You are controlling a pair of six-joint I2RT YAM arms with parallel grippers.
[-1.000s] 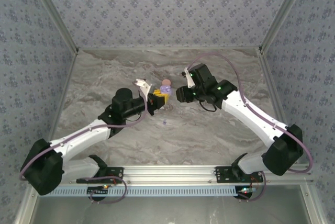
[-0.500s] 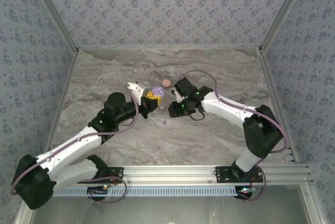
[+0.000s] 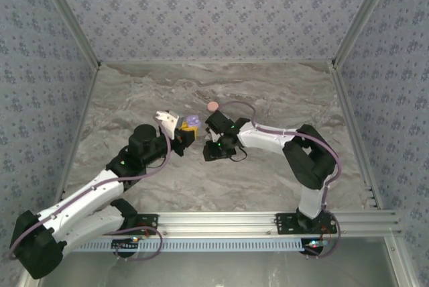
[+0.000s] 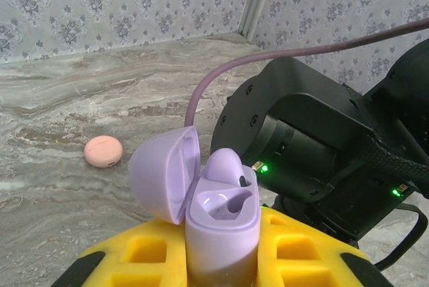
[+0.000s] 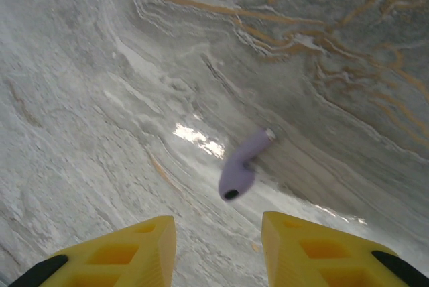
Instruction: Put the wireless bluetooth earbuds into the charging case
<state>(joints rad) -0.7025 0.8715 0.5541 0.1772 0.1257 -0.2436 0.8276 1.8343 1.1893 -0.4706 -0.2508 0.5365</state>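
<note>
1. The left gripper is clamped on the open lilac charging case, with the lid tipped back.
2. The seated earbud sits in the case's far socket.
3. The loose earbud lies on the marble table, just ahead of the right gripper.
4. The right jaws are spread, holding nothing and clear of that earbud.
5. The pink disc lies on the table beyond the case.

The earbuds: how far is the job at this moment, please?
Done: one earbud sits in the open case, which the left hand grips. In hand: the right hand, open, hovers over the second earbud on the table. Left: pick it up and put it in the empty slot.
</note>
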